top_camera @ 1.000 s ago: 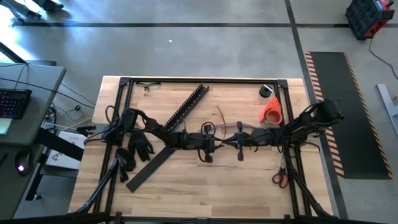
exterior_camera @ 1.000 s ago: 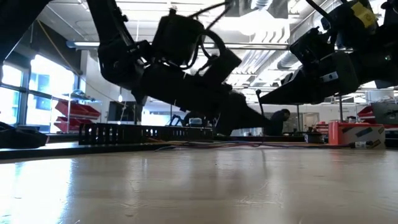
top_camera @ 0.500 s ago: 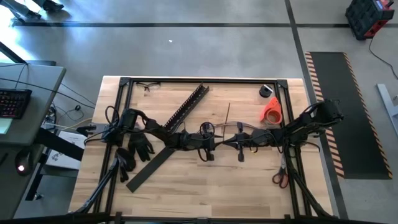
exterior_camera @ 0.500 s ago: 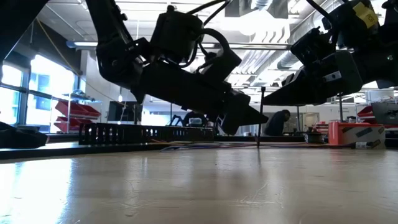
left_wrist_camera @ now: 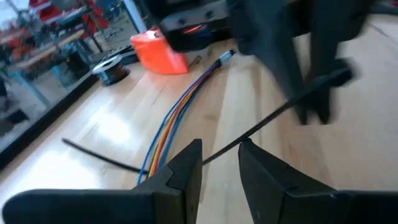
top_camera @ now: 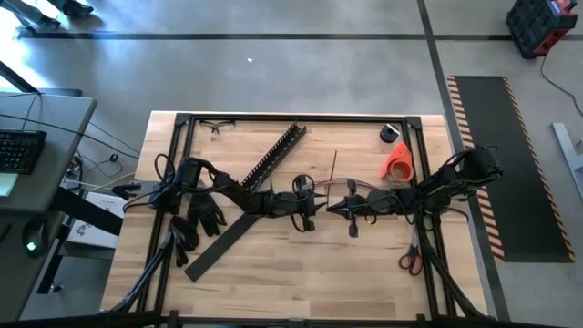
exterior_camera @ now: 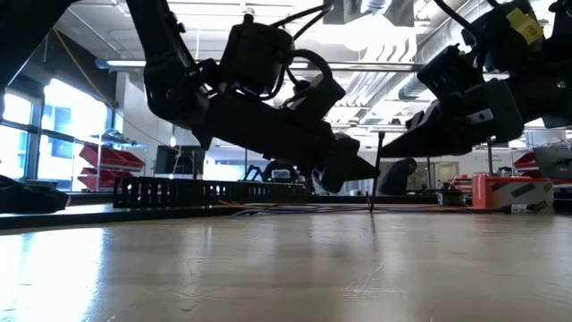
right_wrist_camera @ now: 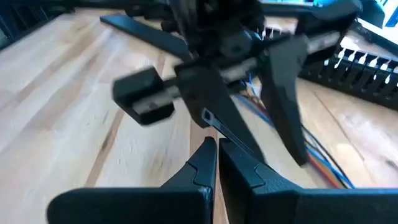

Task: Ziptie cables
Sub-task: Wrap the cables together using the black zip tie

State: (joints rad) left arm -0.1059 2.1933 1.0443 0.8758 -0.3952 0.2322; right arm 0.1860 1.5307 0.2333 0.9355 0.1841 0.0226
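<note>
The cables [left_wrist_camera: 177, 115] are a few thin coloured wires lying flat on the wooden table, also seen in the right wrist view [right_wrist_camera: 314, 155]. My left gripper [left_wrist_camera: 221, 158] hangs open just above the table centre [top_camera: 314, 206]. A thin black zip tie [left_wrist_camera: 273, 115] runs into its gap; I cannot tell whether it touches a finger. My right gripper [top_camera: 330, 208] faces it closely from the right, shut on the zip tie. A second thin black stretch [top_camera: 334, 166] rises from the cables toward the far edge and stands upright in the low view [exterior_camera: 375, 170]. My right gripper pinches the zip tie just short of one end [left_wrist_camera: 333, 76] between its two fingers [left_wrist_camera: 305, 93], which lie across the strip. It comes from the table's right, slanting down. The strip is lifted clear and slopes down to the gap of my left gripper.
A black comb-toothed channel [top_camera: 273, 155] and a flat black strip [top_camera: 223, 239] lie left of centre, with black gloves [top_camera: 205, 214] beside them. An orange tape dispenser [top_camera: 397, 164], a dark roll [top_camera: 391, 133] and red-handled scissors [top_camera: 410, 260] lie on the right. A black frame [top_camera: 301, 117] borders the table.
The two grippers have stayed close together over the table centre. The thin black stretch beyond the cables has swung from a slant to pointing straight at the far edge, standing taller in the low view.
</note>
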